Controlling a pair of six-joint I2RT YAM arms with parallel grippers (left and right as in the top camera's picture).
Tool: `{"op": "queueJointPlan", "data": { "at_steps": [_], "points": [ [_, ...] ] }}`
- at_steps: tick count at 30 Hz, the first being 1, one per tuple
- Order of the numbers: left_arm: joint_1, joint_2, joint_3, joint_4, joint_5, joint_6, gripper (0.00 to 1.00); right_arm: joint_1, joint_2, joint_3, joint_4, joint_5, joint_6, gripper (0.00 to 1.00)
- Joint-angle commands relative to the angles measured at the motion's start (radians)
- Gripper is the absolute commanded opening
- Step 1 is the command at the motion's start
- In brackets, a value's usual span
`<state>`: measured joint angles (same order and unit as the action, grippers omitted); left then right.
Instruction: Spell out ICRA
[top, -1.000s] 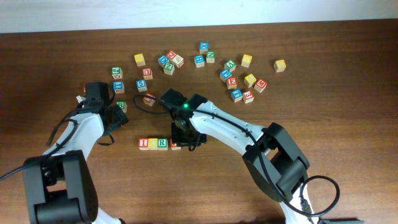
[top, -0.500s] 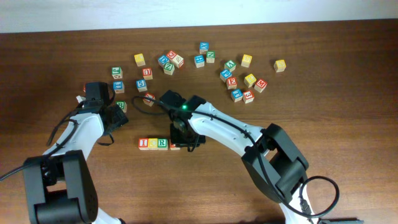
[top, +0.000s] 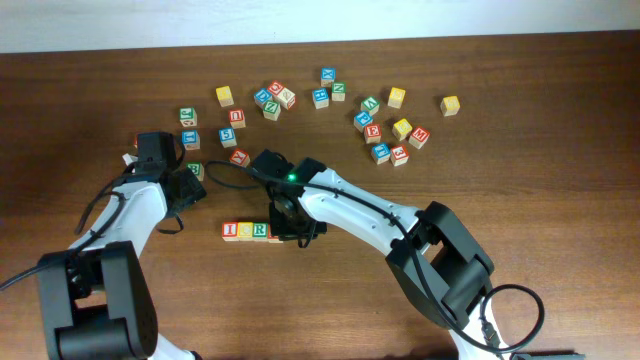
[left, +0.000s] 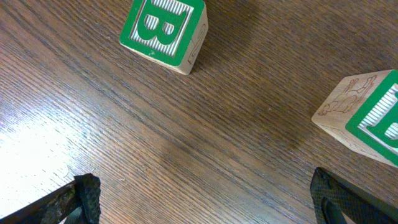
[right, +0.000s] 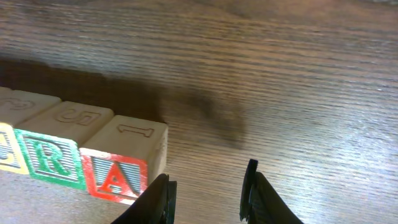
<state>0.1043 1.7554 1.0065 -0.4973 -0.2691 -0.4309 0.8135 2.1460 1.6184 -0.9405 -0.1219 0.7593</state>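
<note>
Past the A end of the ICRA row (top: 247, 231) the tabletop (top: 540, 250) lies bare, and so does the side of the row nearer the robot. The right arm (top: 350, 205) crosses above that A end. The right pincer (right: 208, 196) stands just beside the A block (right: 118, 171), with bare wood between its jaws. Beyond the row, loose cubes (top: 385, 128) and the left arm (top: 140, 205) crowd the way.

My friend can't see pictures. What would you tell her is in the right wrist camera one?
On the brown table, a green R block and a red A block sit side by side, ending a row of cubes. The right gripper hangs beside the A block, jaws apart with nothing between them.
</note>
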Motion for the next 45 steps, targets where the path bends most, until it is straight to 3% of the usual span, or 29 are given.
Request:
{"op": "queueJointPlan", "data": {
  "at_steps": [1, 7, 10, 11, 13, 45],
  "points": [
    [0.002, 0.008, 0.010, -0.001, 0.000, -0.002, 0.99, 0.005, 0.004, 0.008, -0.028, 0.020, 0.002, 0.28],
    [0.002, 0.008, 0.010, -0.001, 0.000, -0.002, 0.99, 0.007, 0.004, 0.008, -0.106, -0.053, 0.000, 0.27],
    [0.002, 0.008, 0.010, -0.001, 0.000, -0.002, 0.99, 0.018, 0.004, 0.008, -0.122, -0.063, -0.004, 0.20],
    [0.002, 0.008, 0.010, -0.001, 0.000, -0.002, 0.99, 0.028, 0.004, 0.008, -0.123, -0.063, -0.030, 0.11],
    [0.002, 0.008, 0.010, -0.001, 0.000, -0.002, 0.99, 0.046, 0.004, 0.008, -0.125, -0.062, -0.045, 0.09],
    [0.002, 0.008, 0.010, -0.001, 0.000, -0.002, 0.99, 0.084, 0.004, 0.008, -0.001, -0.081, -0.044, 0.09]
  ]
}}
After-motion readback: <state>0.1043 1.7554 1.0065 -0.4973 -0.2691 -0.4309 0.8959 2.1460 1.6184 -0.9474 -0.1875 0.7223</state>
